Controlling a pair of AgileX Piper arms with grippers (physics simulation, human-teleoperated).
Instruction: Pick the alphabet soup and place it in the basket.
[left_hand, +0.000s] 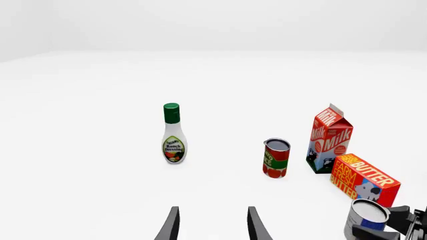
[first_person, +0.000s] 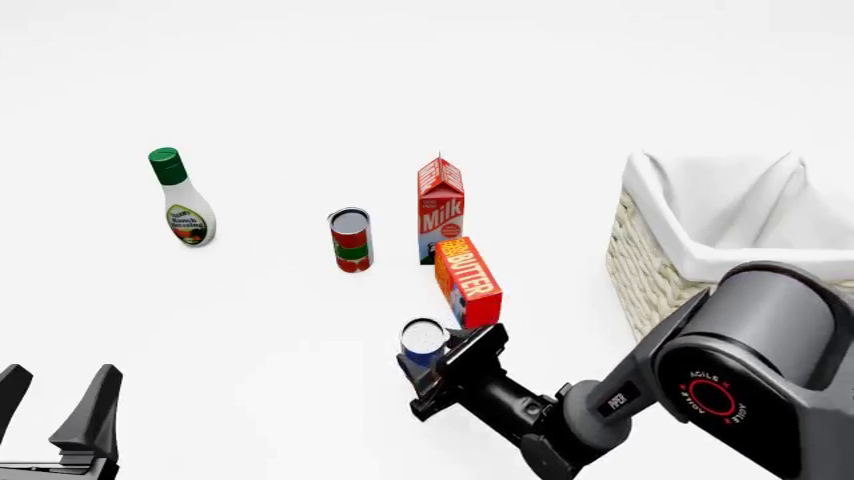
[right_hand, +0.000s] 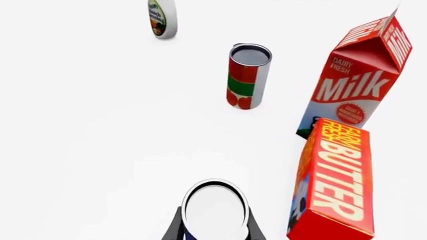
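I see the white counter (first_person: 267, 330) filling the front view. Basket (first_person: 654, 270), cream wicker with white cloth lining, sits at the right edge, mid-height. My right arm (first_person: 747, 370) comes in from the lower right. Milk carton (first_person: 441, 208) stands upright at centre, butter box (first_person: 469, 282) just below it, touching or nearly. Ranch dressing bottle (first_person: 179, 200) stands upper left, well apart. Red-and-green can (first_person: 351, 240) is left of the milk. Alphabet soup (first_person: 423, 342) sits lower centre, just beside the butter box, upright. My right hand (first_person: 434, 365) is at it, fingers on either side, pinching the can. My left hand (first_person: 54, 410), lower left corner, is spread, holding nothing.
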